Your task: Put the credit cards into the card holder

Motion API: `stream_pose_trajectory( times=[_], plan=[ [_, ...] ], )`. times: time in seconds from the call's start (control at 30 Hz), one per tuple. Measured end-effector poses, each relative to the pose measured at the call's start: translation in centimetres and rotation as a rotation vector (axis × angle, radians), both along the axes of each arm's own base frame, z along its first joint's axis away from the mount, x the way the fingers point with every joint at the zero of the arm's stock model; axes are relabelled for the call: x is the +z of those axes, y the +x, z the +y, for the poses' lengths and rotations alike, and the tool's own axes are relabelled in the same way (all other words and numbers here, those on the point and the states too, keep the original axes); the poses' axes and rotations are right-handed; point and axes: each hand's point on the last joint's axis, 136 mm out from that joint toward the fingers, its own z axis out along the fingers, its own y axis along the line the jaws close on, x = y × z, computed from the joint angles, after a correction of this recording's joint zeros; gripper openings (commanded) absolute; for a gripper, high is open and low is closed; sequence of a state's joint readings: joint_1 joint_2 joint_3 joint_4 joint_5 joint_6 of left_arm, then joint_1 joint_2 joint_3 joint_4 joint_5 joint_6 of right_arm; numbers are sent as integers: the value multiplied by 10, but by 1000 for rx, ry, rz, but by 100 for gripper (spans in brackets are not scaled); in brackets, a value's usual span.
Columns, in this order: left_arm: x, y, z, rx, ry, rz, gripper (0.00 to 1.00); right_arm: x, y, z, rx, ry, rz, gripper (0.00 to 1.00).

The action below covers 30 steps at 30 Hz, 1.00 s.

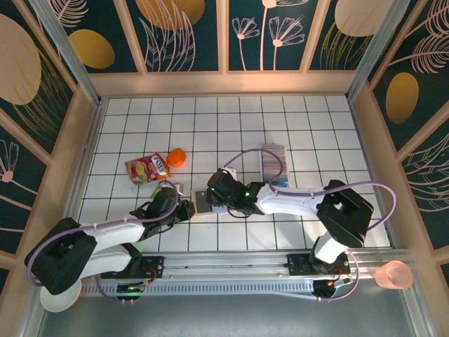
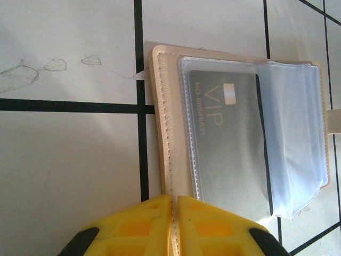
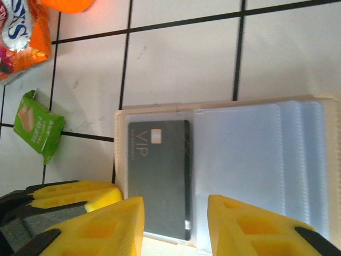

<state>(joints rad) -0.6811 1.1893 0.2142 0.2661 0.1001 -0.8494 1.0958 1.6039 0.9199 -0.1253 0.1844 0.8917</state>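
Card holder (image 2: 169, 133) edge pinched by left fingers (image 2: 139, 228); right fingers (image 3: 101, 229) apart, covering VIP card (image 3: 160, 176) corner.

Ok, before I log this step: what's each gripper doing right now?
Left gripper: shut, fingers pinching the card holder by its beige edge.
Right gripper: open over the grey VIP card, holding nothing.

card holder (image 2: 166, 138): matt leather-like, stitched | sleeves (image 2: 298, 133): clear glossy plastic | card (image 2: 229, 154): plastic | table (image 2: 69, 176): glossy tile
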Motion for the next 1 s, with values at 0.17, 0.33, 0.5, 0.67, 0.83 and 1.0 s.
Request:
stream_pose_trajectory(
  times=[0.17,0.33,0.5,0.67,0.83,1.0],
  plan=[
    [1,1,-1,-1,-3,-3,17,-19,-9,-20,-31,-44,36,38],
    [1,1,-1,-1,-4,-4,18,-36,-12,-25,-38,-82,64,38],
    [1,1,-2,-3,-6,-3,18,-52,-13,-29,-46,-120,87,43],
    [1,1,-1,-1,-2,-4,13,-52,-11,-25,-52,-111,88,46],
    [-1,2,0,3,6,-4,10,-51,-7,-13,-43,-76,86,46],
    [-1,2,0,4,7,-4,10,-48,-5,7,-15,-9,97,47]
  ],
)
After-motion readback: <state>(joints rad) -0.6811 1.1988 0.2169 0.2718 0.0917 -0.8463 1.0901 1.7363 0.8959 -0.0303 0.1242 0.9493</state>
